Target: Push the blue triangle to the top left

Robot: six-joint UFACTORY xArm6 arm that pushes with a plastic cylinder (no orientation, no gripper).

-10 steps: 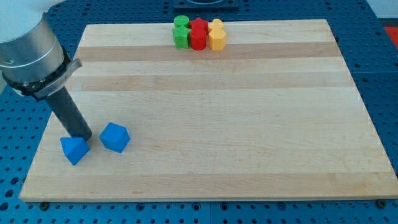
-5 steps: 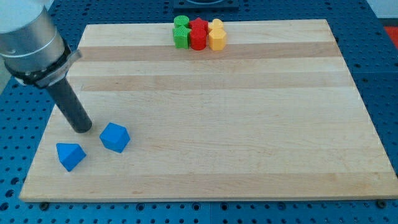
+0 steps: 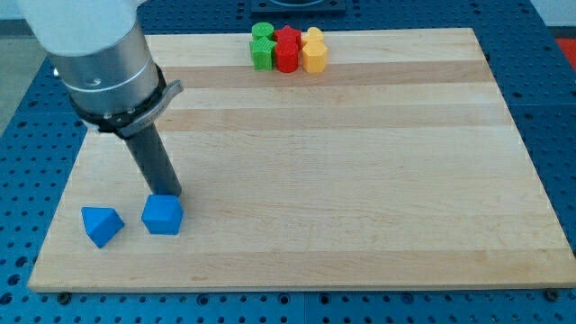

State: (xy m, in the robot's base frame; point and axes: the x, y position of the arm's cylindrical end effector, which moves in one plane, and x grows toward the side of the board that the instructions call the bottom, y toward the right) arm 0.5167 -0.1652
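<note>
The blue triangle (image 3: 101, 225) lies near the board's bottom left corner. A blue cube-like block (image 3: 162, 214) sits just to its right. My tip (image 3: 168, 193) rests on the board right at the top edge of the blue cube, touching or almost touching it, and up and to the right of the blue triangle. The dark rod rises up and left to the grey arm body (image 3: 99, 54).
A cluster of two green, two red and two yellow blocks (image 3: 313, 50) stands at the board's top edge, middle. The wooden board (image 3: 360, 180) lies on a blue perforated table.
My tip moved away from the blue triangle, leaving it shifted down-left, then moved right to the blue cube's top edge. The cube has shifted slightly down.
</note>
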